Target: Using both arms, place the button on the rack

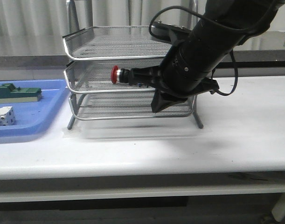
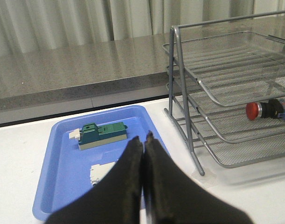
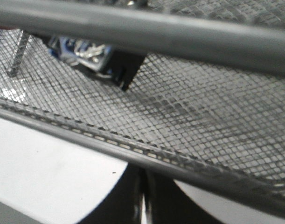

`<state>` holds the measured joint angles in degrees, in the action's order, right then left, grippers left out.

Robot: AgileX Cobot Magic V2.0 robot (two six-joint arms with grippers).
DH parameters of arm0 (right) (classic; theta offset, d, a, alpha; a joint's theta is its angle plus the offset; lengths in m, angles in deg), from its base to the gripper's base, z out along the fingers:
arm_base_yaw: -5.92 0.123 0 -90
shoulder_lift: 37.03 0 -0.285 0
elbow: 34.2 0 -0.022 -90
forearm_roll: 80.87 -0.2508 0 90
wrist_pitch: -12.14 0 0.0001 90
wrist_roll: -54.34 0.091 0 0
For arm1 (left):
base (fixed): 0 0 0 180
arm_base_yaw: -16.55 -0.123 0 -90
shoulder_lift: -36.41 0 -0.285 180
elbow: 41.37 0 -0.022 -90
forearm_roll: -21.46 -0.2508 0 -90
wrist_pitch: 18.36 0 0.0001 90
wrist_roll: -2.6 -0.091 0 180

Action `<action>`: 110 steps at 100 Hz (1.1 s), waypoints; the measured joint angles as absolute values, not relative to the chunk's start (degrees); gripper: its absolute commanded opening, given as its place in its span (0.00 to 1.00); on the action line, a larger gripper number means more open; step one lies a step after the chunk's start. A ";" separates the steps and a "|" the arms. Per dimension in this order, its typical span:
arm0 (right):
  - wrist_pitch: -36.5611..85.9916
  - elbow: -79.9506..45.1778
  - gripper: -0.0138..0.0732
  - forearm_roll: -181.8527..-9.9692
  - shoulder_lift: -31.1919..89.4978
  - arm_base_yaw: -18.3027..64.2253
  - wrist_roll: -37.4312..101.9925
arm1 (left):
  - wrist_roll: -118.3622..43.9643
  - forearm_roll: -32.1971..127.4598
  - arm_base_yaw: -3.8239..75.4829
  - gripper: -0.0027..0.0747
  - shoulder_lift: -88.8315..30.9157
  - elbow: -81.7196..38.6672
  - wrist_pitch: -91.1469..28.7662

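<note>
The button [image 1: 121,75], red head pointing left, is level inside the middle tier of the silver wire rack [image 1: 128,117]. My right gripper [image 1: 141,77] reaches into that tier from the right and is shut and empty beside the button's rear end. In the right wrist view its fingers [image 3: 128,196] pass behind the tray rim [image 3: 109,140], and the button's blue block [image 3: 84,49] shows through the mesh. The left wrist view shows the button [image 2: 261,109] in the rack [image 2: 184,93]. My left gripper [image 2: 143,137] is shut and empty above the blue bin.
A blue plastic bin [image 1: 25,126] sits left of the rack and holds a green block [image 1: 18,92] and a white block [image 1: 3,115]. They also show in the left wrist view: bin [image 2: 63,177], green block [image 2: 102,134], white block [image 2: 101,172]. A grey ledge runs behind the table.
</note>
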<state>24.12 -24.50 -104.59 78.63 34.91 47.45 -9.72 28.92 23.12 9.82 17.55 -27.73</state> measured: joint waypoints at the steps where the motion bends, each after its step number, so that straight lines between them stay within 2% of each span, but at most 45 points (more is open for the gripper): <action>1: 24.28 -24.50 0.08 -104.59 78.65 34.91 47.45 | -9.72 28.92 23.12 0.01 9.82 17.55 -27.73; 26: 32.17 -24.50 0.09 -103.83 74.05 34.91 47.45 | -9.72 28.92 23.12 0.01 9.82 17.55 -27.73; 55: 33.74 -18.52 0.09 -100.91 64.26 32.67 47.45 | -9.72 28.92 23.12 0.01 9.82 17.55 -27.73; 110: 34.64 -1.77 0.09 -96.57 32.53 19.40 47.45 | -9.72 28.92 23.12 0.01 9.82 17.55 -27.73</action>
<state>34.64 -1.77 -96.57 32.53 19.40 47.45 -9.72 28.92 23.12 9.82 17.55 -27.73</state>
